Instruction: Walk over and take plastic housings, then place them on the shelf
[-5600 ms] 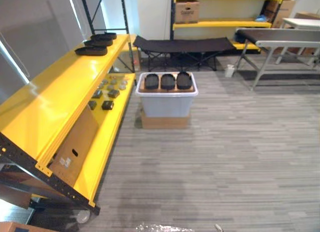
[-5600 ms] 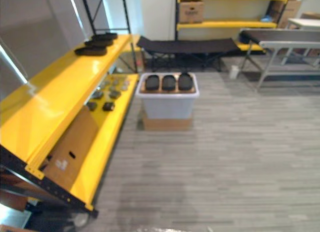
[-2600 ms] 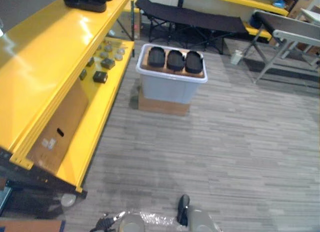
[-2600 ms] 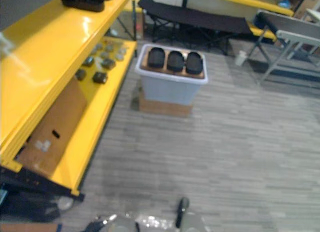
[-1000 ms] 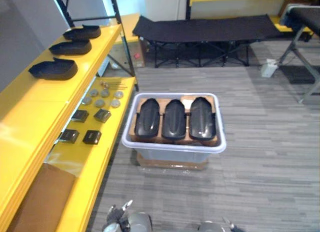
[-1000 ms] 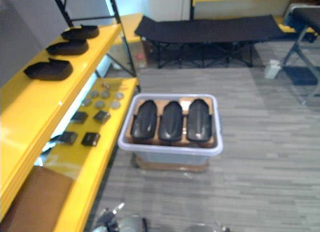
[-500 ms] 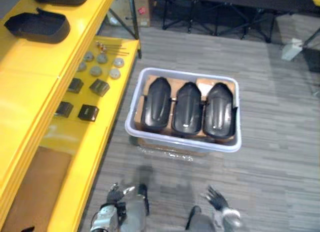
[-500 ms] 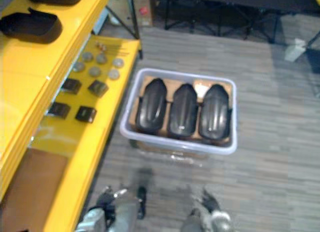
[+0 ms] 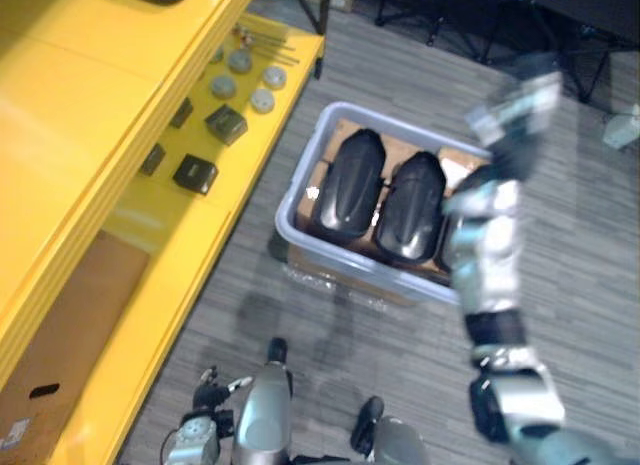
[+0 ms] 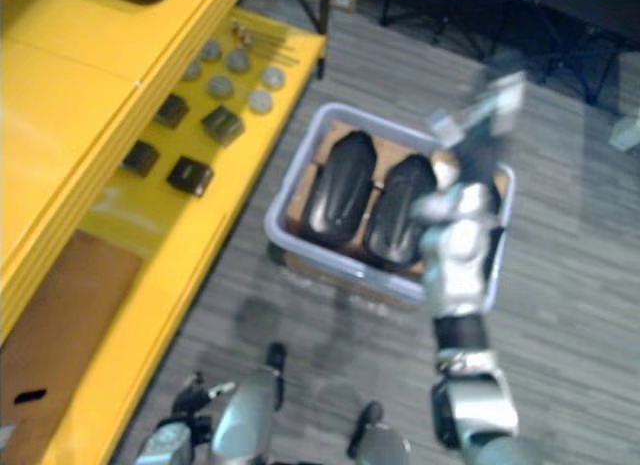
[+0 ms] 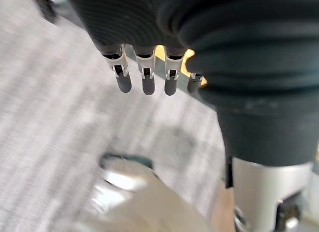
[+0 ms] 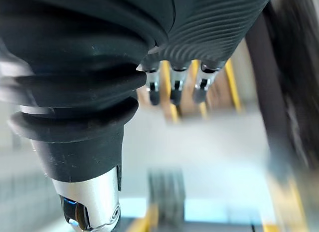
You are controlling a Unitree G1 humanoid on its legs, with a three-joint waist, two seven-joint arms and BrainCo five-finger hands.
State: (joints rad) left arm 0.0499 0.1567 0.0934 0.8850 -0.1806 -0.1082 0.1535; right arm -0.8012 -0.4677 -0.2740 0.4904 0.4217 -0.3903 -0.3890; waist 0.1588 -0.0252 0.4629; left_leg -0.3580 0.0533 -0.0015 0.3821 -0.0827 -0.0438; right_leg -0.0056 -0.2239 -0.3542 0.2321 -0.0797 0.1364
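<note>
You have the bin (image 9: 335, 257) in the middle of the floor, and the housings (image 9: 348, 180) lie in it side by side, black and glossy, each running from the bin's near wall to its far wall. Two show plainly; your right arm crosses the bin's right part and hides what lies there. Your right hand (image 9: 515, 103) hangs in the air above the bin's far right corner, clear of the housings. Its fingers (image 12: 172, 87) are straight and loose, with nothing in them. Your left hand (image 11: 144, 67) is low, on the near side of the bin and to its left, over the floor (image 9: 320, 345) — fingers hanging straight and relaxed, and it too grasps nothing. Just beside the bin's left wall stands the yellow shelf (image 9: 90, 115). On its lower level, left of the bin, sit small black boxes (image 9: 195, 172) and, farther back than those, grey discs (image 9: 240, 61). A cardboard box (image 9: 60, 335) sits on that same level — nearer to you than the bin.
</note>
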